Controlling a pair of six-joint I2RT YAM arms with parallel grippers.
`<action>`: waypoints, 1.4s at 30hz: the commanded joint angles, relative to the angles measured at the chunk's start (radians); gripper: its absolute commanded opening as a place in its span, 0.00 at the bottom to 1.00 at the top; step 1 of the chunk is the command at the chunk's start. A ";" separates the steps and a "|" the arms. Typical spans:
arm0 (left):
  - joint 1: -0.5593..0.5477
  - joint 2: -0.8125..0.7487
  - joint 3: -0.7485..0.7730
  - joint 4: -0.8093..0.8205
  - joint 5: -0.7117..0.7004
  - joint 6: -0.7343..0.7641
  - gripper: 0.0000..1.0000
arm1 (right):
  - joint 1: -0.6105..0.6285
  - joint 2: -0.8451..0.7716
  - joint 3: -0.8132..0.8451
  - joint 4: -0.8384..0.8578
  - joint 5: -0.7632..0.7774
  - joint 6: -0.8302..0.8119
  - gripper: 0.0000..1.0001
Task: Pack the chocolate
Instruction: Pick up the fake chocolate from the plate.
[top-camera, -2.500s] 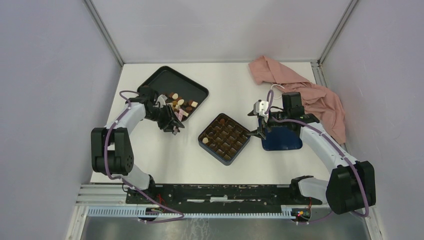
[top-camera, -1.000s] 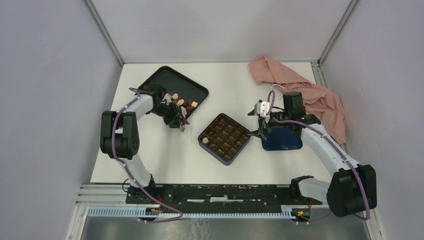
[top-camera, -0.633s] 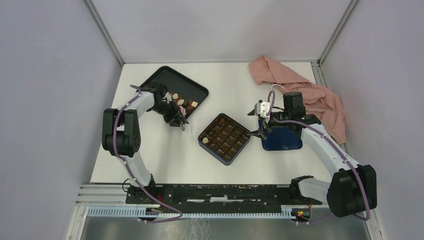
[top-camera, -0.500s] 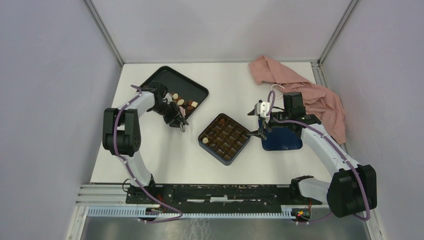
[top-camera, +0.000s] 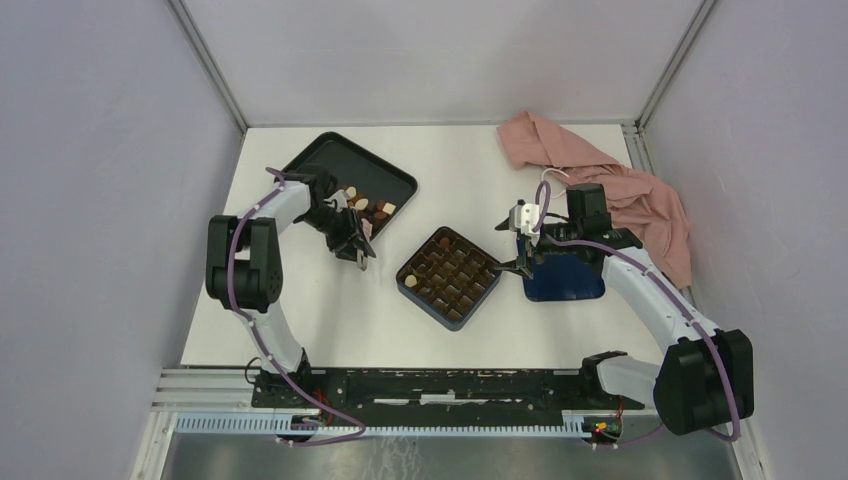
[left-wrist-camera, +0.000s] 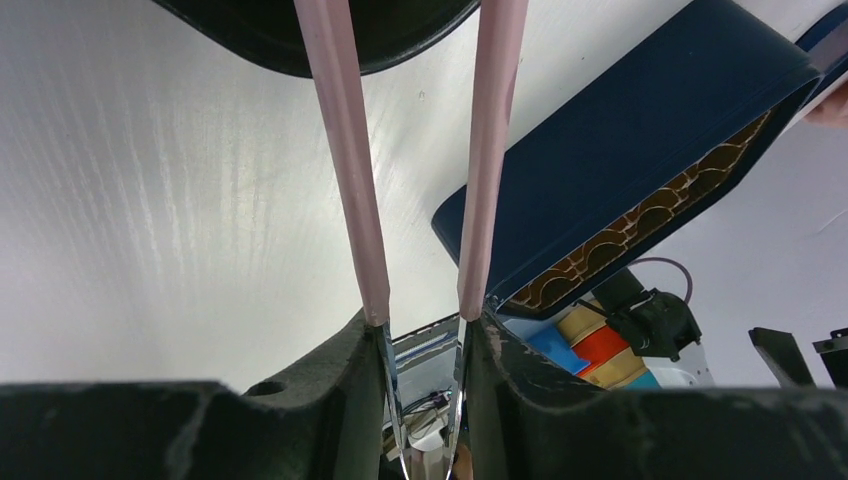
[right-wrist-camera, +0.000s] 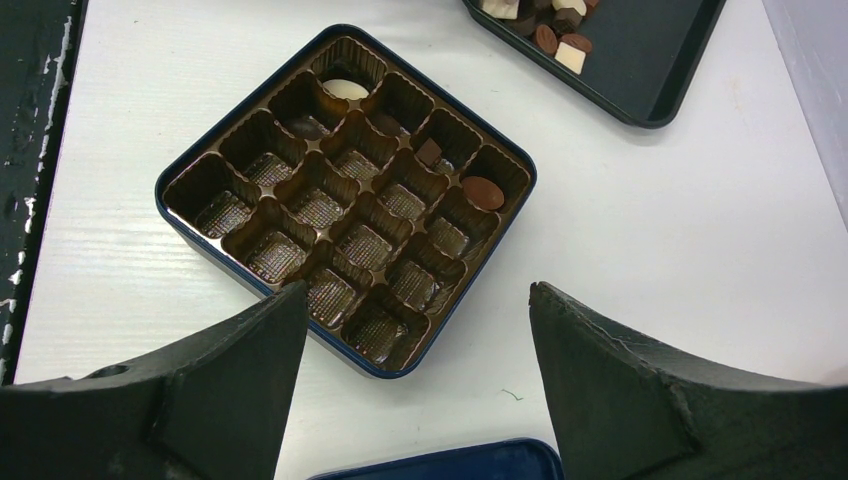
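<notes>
my left fingers (top-camera: 357, 249) hovering five o'clock of tray (top-camera: 320, 165), grip I cannot tell, my right fingers (top-camera: 521, 259) hanging released beside box (top-camera: 455, 291)

White table (top-camera: 330, 310): tray (top-camera: 325, 160), box (top-camera: 425, 303), lid (top-camera: 570, 283), cloth (top-camera: 610, 185)

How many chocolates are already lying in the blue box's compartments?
5: white oval in the top corner cell, dark round piece and dark lump in cells beside it, small brown square further right, brown oval near the right corner. Others may blend into the liner.
</notes>
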 joint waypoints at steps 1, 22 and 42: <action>-0.008 0.012 0.032 -0.043 0.000 0.087 0.38 | -0.001 -0.004 0.039 0.000 -0.023 -0.014 0.87; -0.056 0.053 0.108 -0.124 -0.196 0.152 0.36 | -0.001 0.003 0.042 -0.009 -0.021 -0.023 0.87; -0.133 0.080 0.179 -0.183 -0.317 0.161 0.37 | -0.001 0.001 0.047 -0.021 -0.026 -0.033 0.87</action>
